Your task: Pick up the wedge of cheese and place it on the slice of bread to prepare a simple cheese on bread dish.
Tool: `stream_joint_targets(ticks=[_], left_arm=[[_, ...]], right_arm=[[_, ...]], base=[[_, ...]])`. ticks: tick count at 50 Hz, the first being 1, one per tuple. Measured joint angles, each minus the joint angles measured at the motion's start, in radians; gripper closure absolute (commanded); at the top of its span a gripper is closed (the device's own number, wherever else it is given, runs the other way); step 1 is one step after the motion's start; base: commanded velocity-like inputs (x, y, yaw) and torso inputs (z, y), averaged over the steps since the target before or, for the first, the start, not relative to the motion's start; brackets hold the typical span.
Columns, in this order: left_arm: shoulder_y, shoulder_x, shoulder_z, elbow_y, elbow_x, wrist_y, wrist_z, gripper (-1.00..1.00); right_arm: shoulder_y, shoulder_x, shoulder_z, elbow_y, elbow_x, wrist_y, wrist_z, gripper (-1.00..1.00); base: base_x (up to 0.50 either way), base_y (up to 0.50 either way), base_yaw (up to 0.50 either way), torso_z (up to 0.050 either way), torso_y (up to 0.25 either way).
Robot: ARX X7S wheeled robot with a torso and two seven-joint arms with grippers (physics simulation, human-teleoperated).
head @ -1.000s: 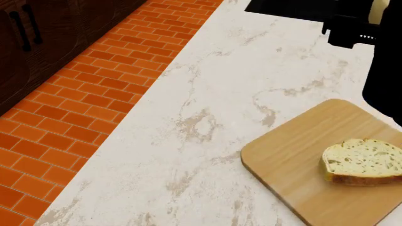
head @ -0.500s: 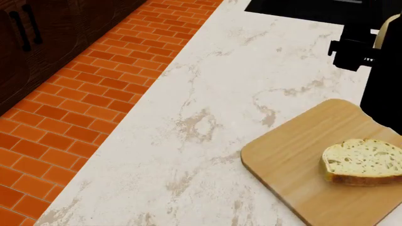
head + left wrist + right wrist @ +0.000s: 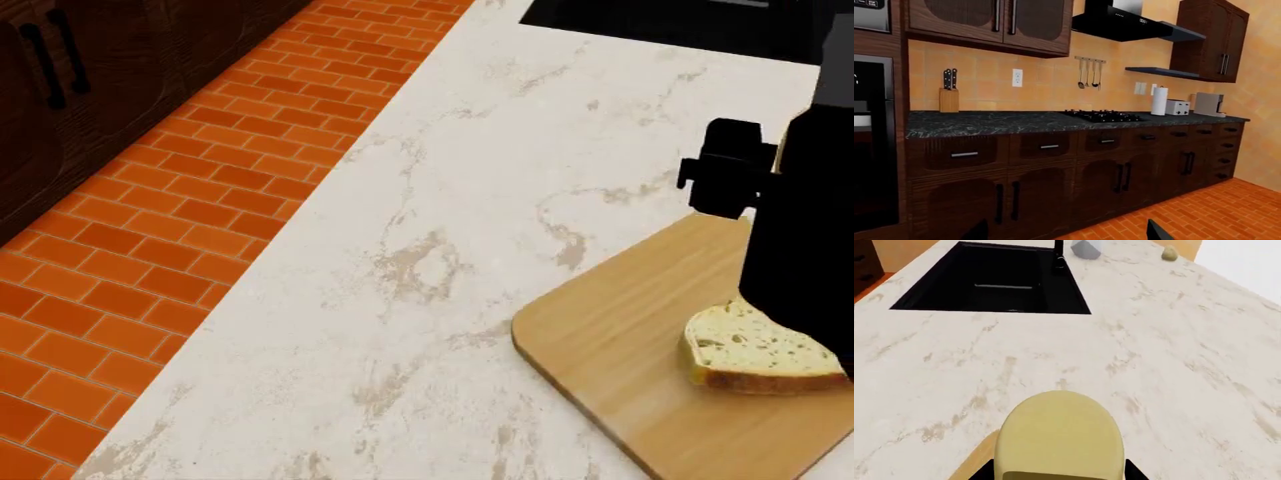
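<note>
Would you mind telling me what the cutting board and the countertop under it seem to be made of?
The cutting board looks like light tan wood with a matte finish: faint straight grain lines run across it. The countertop looks like polished stone, perhaps marble or quartz: off-white with irregular brown-grey veins. As a render, neither is certain.

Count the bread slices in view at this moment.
1. The slice of bread lies on the cutting board in the head view, its right part covered by the right arm, which could hide more there.
</note>
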Motion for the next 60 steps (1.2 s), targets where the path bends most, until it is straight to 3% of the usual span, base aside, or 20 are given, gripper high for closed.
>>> stream_joint_targets(ticks=[60], left_arm=[[0.007, -0.015, 0.008, -0.011, -0.025, 0.013, -0.014, -1.00]], right_arm=[[-0.137, 0.035, -0.006, -0.084, -0.041, -0.029, 0.026, 1.00]], base=[[0.00, 0.00, 0.00, 0.000, 0.000]])
